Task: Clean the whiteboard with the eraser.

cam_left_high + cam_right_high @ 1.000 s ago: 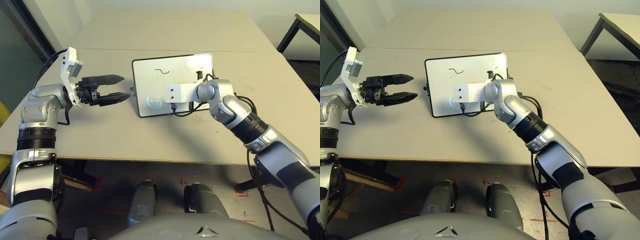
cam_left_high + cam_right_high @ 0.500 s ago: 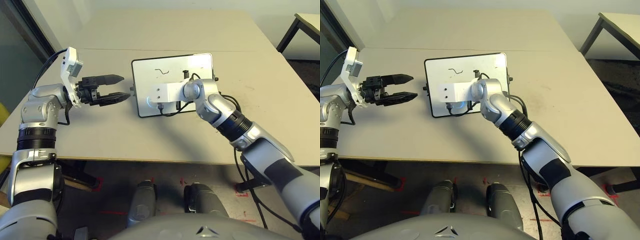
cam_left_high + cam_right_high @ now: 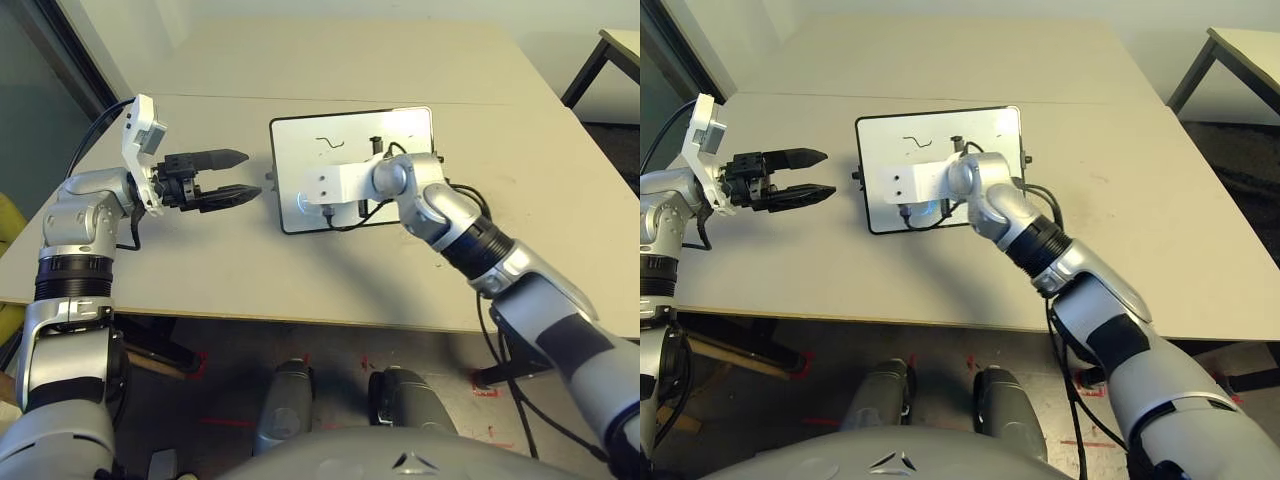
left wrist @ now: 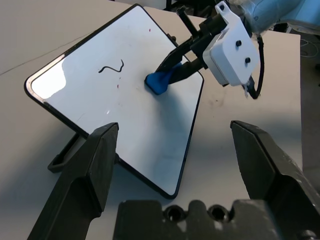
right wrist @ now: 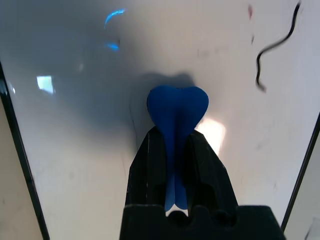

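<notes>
The whiteboard is propped on the table, ahead of me and slightly to the right. It is tilted on its stand, and a black squiggle marks its upper part. My right gripper is shut on the blue eraser and presses its rounded end against the board's middle, below the squiggle. The eraser also shows in the left wrist view, at the tip of the right gripper's black fingers. My left gripper hovers open just left of the board, pointing at it and holding nothing.
The beige table has bare room in front of and to the right of the board. The board's black foot sticks out at its left side. A cable hangs from my right wrist. Another table stands at the far right.
My right gripper has slid the eraser leftward across the middle of the board. The left arm has stayed still, and the view has shifted slightly.
</notes>
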